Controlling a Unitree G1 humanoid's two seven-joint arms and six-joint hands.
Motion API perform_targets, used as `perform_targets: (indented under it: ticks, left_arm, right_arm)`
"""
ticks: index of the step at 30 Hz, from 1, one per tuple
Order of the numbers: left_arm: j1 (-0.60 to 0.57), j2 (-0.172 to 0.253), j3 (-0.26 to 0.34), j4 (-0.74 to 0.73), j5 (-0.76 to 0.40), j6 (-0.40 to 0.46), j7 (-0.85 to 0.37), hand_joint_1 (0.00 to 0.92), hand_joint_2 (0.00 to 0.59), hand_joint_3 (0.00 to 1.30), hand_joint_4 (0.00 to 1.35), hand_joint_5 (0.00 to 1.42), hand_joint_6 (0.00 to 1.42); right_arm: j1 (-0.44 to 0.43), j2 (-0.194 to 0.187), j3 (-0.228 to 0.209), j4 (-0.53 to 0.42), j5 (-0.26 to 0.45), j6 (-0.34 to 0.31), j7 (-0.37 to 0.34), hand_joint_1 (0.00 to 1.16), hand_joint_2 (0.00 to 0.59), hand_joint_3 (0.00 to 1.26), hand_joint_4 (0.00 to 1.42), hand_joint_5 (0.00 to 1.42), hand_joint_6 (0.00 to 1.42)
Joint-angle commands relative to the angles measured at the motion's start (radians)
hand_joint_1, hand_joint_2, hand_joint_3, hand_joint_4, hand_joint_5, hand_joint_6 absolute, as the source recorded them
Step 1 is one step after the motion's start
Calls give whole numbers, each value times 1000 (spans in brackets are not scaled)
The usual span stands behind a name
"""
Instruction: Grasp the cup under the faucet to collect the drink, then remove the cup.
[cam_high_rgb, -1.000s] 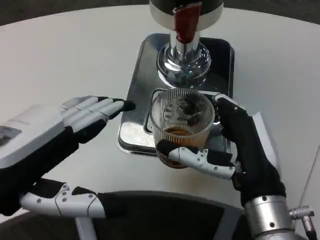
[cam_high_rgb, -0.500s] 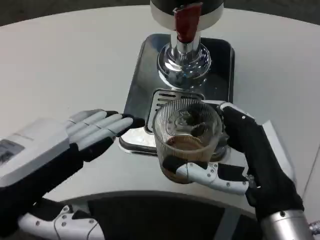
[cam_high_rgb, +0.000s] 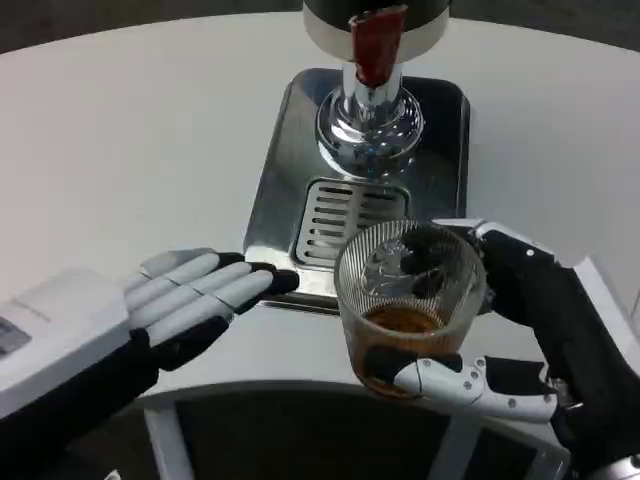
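Ribbed glass cup (cam_high_rgb: 408, 300) sits clasped between the right hand's (cam_high_rgb: 520, 340) fingers (cam_high_rgb: 450, 378).

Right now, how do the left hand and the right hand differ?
The right hand holds the cup of brown drink, its fingers wrapped around the cup's base; the left hand holds nothing, fingers stretched flat. The left hand's fingertips reach the tray's near corner, while the right hand holds the cup at the tray's near edge, off the grate. Both have white and black fingers.
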Motion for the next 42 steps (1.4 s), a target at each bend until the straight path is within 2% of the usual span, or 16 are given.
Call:
perform_targets:
  ticks: [1, 8, 20, 29, 35, 42]
  left_arm:
    - [28, -5, 7, -9, -13, -25, -20, 0, 27, 36, 0, 0, 0]
    - [44, -7, 9, -15, -19, -34, -27, 0, 27, 18, 0, 0, 0]
    - [70, -18, 29, -45, -29, -29, -29, 0, 27, 18, 0, 0, 0]
    - [86, -28, 37, -66, -29, -38, -36, 0, 29, 18, 0, 0, 0]
    - [102, -24, 44, -74, -22, -88, -50, 0, 32, 16, 0, 0, 0]
    - [116, -25, 55, -81, -35, -107, -58, 0, 32, 16, 0, 0, 0]
  right_arm:
    - [39, -15, -19, -67, 38, -11, 21, 924, 163, 616, 663, 837, 830]
    - [52, -47, -38, -82, 76, -10, 58, 919, 163, 616, 663, 837, 830]
    - [74, -44, -11, -106, 80, 1, 62, 920, 168, 616, 665, 837, 830]
    - [92, -55, -13, -132, 89, 15, 74, 916, 168, 616, 672, 837, 830]
    - [91, -62, -16, -141, 93, 25, 81, 911, 173, 616, 672, 837, 830]
    - [90, -67, -24, -154, 101, 33, 87, 908, 176, 616, 672, 848, 830]
